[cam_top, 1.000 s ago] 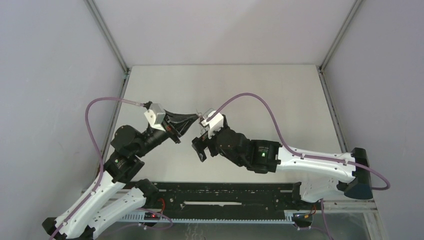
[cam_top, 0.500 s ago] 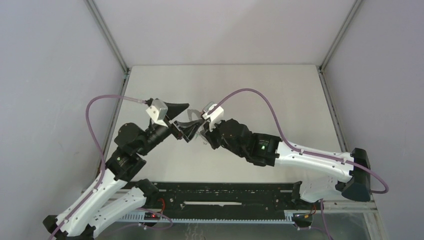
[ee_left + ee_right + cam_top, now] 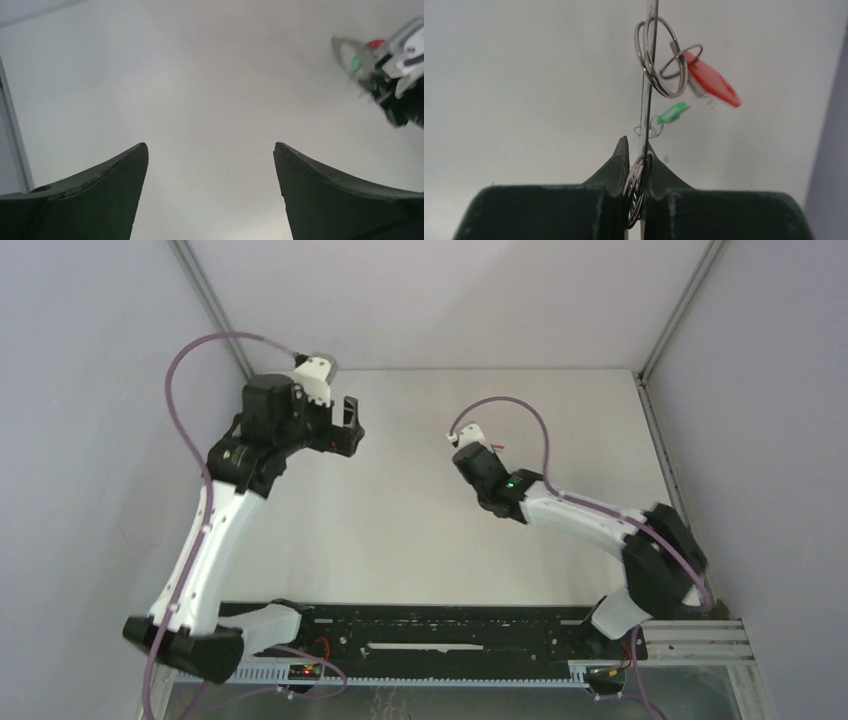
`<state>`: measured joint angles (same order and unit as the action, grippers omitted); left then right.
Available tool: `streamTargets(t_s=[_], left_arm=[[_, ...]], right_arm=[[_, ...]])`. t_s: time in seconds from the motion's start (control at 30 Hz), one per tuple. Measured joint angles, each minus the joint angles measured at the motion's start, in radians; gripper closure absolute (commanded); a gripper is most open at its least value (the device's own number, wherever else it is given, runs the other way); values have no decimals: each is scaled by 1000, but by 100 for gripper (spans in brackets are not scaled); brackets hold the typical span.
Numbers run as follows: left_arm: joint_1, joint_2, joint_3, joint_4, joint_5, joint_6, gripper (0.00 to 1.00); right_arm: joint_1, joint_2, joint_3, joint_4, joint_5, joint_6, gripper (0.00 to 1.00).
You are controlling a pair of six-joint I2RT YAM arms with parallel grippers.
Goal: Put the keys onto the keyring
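The right pincer (image 3: 636, 145) is squeezing almost all the way shut. It is pinching the keyring (image 3: 648, 82) by one thin edge and holding it up in the air over the table (image 3: 420, 540). The rest of the keyring is sticking out past the fingertips. The red key (image 3: 714, 82) is hanging off a small loop that is hooked to the big ring. The green key (image 3: 671, 112) is dangling a little lower. It is small and fuzzy in the right wrist view, so I am only guessing that it is hooked on too.

The left pincer (image 3: 210, 146) is sitting wide open with nothing in it. It is pointing at bare table, well apart from the other pincer, up near the back left corner.

Here is what I am worrying about. The red key is looking smeared, so the bunch is probably swinging. The fingers are gripping only a skinny bit of metal, and a swinging load could be working it loose. If it slips, everything is falling to the table, and the left pincer is too far off to help. If the green key is not really hooked on, a shake could be sending it off alone. Letting go this high up could also make the keys bounce and slide away.
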<state>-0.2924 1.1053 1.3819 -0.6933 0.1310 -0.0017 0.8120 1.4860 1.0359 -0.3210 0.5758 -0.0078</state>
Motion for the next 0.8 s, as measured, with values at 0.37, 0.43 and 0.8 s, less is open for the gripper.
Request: streamTargets(t_s=[0.37,0.43,0.8], left_arm=[[132,133,-127,-236,-60,150,0],[139,112,-126,-227,-61,152,0],[143,-7,-126,-176,1,171,0]], right_arm=[[16,644,430,-16,258,-239,87],[28,686,489,-32,271,-250,78],[127,750,596,-27,173,-268,0]])
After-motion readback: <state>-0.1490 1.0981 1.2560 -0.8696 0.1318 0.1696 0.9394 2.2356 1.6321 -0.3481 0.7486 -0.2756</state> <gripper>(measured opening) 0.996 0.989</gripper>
